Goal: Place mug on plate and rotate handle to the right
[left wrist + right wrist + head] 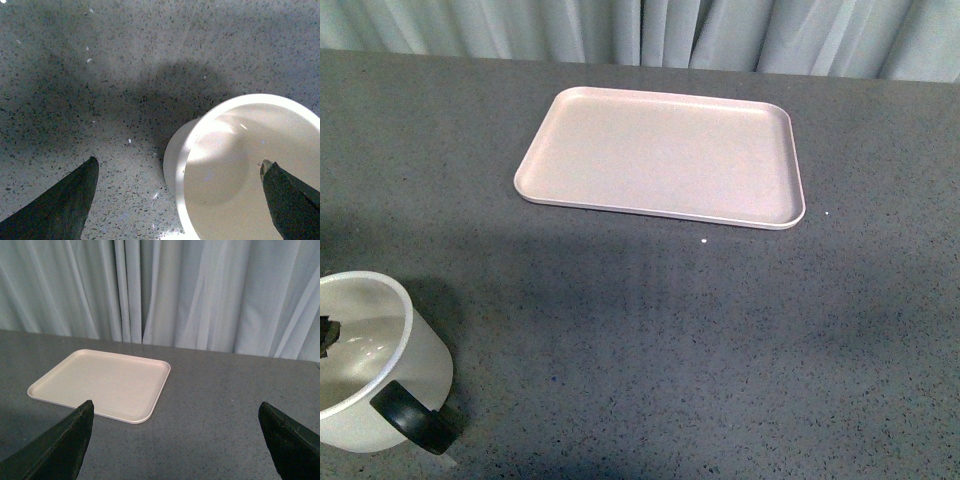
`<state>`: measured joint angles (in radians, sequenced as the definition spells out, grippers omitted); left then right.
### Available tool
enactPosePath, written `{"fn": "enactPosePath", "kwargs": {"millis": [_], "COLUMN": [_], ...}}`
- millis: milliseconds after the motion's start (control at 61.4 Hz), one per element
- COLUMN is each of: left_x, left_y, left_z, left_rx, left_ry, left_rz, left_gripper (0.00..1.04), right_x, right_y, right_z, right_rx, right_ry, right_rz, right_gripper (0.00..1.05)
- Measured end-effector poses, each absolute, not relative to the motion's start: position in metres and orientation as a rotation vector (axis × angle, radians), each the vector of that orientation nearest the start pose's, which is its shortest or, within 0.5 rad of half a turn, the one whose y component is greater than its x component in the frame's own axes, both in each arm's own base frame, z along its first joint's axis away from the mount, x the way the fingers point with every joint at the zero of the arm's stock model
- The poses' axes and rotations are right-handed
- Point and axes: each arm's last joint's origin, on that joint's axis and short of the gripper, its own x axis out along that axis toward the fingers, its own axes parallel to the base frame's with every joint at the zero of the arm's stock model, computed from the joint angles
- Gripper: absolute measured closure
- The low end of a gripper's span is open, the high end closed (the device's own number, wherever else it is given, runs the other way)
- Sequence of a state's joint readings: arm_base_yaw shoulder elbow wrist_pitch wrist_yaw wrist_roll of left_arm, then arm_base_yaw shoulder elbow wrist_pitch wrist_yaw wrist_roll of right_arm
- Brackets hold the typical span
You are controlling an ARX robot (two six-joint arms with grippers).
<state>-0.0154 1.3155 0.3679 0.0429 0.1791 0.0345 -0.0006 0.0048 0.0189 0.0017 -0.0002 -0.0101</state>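
The white mug (375,365) stands upright on the grey table at the near left, apart from the plate. Its black handle (412,418) points toward the near edge, slightly right. The pale pink plate (660,155) lies bare at the far middle. My left gripper (179,161) is open above the mug (235,170). One finger hangs over the mug's inside, and the other is over the table outside its wall. In the front view only a dark fingertip (328,333) shows, inside the mug. My right gripper (176,404) is open and holds nothing, above the table near the plate (100,382).
A pale curtain (650,30) hangs along the table's far edge. Grey speckled tabletop (700,340) stretches between mug and plate. A few tiny white specks (705,241) lie just in front of the plate.
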Motion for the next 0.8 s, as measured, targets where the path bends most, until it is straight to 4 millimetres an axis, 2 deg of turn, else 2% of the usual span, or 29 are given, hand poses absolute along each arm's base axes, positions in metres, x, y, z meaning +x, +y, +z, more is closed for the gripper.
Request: {"fn": "enactPosePath", "kwargs": {"millis": [179, 391, 505, 602, 684, 798], "left_x": [0.207, 0.211, 0.21, 0.208, 0.208, 0.21], "left_y": [-0.008, -0.011, -0.012, -0.015, -0.02, -0.03], "left_z": [0.108, 0.108, 0.11, 0.113, 0.12, 0.13], "left_rx": [-0.03, -0.013, -0.033, -0.05, -0.071, -0.088], "left_ry": [0.942, 0.942, 0.954, 0.953, 0.946, 0.938], "left_rz": [-0.182, -0.166, -0.161, -0.163, -0.161, -0.17], "left_gripper": [0.12, 0.46, 0.71, 0.85, 1.02, 1.03], "right_x": [0.097, 0.097, 0.097, 0.097, 0.097, 0.097], "right_y": [0.0, 0.0, 0.0, 0.0, 0.0, 0.0], "right_z": [0.17, 0.17, 0.17, 0.17, 0.17, 0.17], "right_rx": [-0.01, -0.01, -0.01, -0.01, -0.01, -0.01], "right_ry": [-0.016, -0.016, -0.016, -0.016, -0.016, -0.016], "right_rz": [0.0, 0.0, 0.0, 0.0, 0.0, 0.0], "right_gripper": [0.09, 0.09, 0.09, 0.09, 0.09, 0.09]}}
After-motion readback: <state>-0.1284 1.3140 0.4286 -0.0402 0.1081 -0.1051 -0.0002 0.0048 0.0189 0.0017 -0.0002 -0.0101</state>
